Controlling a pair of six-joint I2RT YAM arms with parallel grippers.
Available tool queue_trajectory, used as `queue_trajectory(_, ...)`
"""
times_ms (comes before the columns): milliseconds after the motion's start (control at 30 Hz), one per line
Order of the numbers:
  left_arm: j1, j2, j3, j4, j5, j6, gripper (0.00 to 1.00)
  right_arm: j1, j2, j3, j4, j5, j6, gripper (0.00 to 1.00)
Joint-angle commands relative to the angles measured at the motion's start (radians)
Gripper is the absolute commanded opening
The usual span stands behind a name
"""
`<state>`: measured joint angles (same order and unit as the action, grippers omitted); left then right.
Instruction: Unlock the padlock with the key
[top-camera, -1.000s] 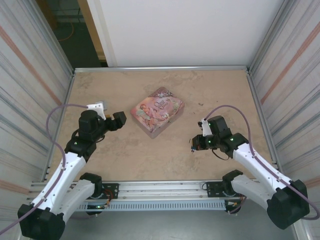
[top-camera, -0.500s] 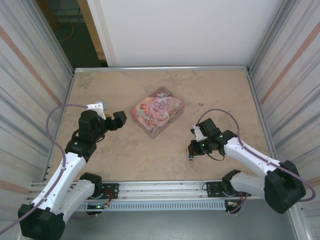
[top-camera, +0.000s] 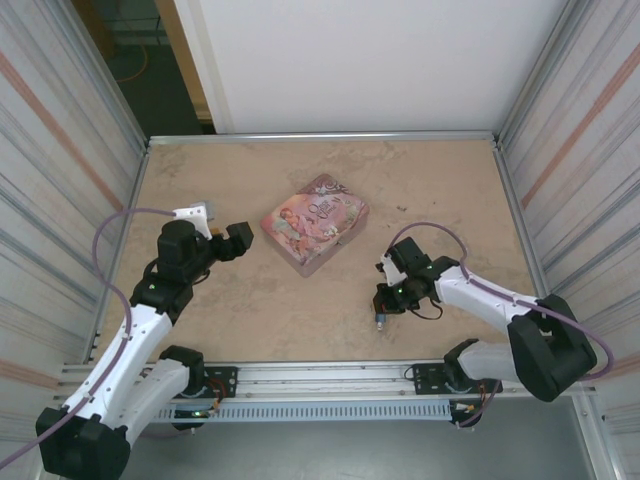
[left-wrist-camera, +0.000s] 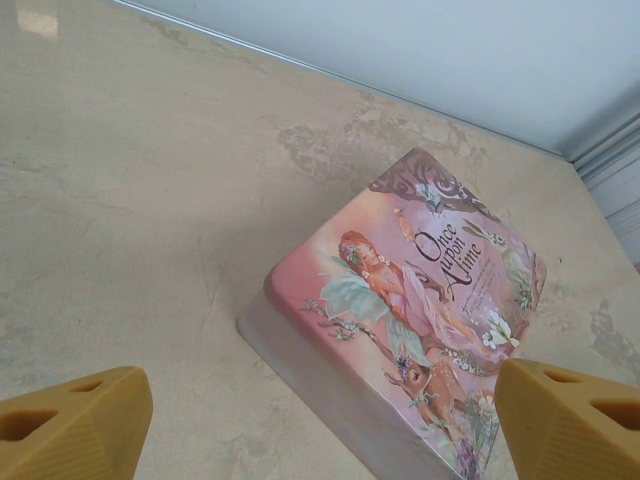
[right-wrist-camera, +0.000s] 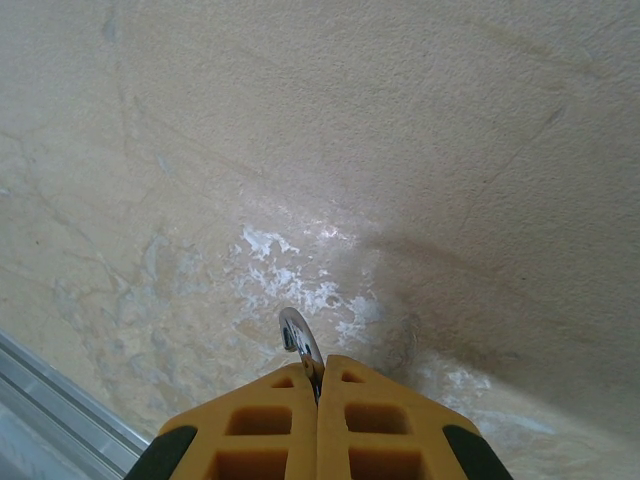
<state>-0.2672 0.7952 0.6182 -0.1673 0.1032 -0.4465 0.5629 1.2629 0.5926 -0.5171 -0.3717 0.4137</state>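
Observation:
My right gripper (top-camera: 382, 312) is shut, tilted down at the tabletop near the front edge. The padlock's silvery shackle (right-wrist-camera: 296, 335) sticks out between its yellow fingertips (right-wrist-camera: 270, 400), with its tip close to the table; from above the padlock's body looks bluish. My right gripper (right-wrist-camera: 318, 372) hides part of the padlock. My left gripper (top-camera: 220, 232) hovers open just left of the pink illustrated tin (top-camera: 314, 224), apart from it. In the left wrist view the tin (left-wrist-camera: 420, 300) lies ahead between the wide-spread fingers of my left gripper (left-wrist-camera: 322, 400). The padlock is in my right gripper.
Metal walls (top-camera: 60, 200) enclose the beige table (top-camera: 430, 190) on both sides, with a white panel at the back. An aluminium rail (top-camera: 320, 378) runs along the near edge, just below my right gripper. Bare surface lies between the tin and the right gripper.
My right gripper, shut the whole time, has moved left and down toward the table near the front edge. The left arm and the tin have stayed put.

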Motion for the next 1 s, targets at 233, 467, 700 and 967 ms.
queue_trajectory(233,0.011,-0.004,0.002,0.008,0.007,0.023,0.89,0.003,0.061,0.013,0.008,-0.024,-0.011,0.0)
queue_trajectory(467,0.011,-0.007,0.001,0.003,0.007,0.024,0.89,0.003,0.09,0.019,0.011,-0.017,-0.009,0.06)
queue_trajectory(700,0.011,-0.013,0.005,-0.009,-0.002,0.031,0.89,0.003,0.058,0.022,-0.007,0.005,-0.004,0.25)
queue_trajectory(967,0.017,-0.03,0.005,-0.018,-0.01,0.035,0.9,-0.013,-0.031,0.039,-0.042,0.042,-0.008,0.33)
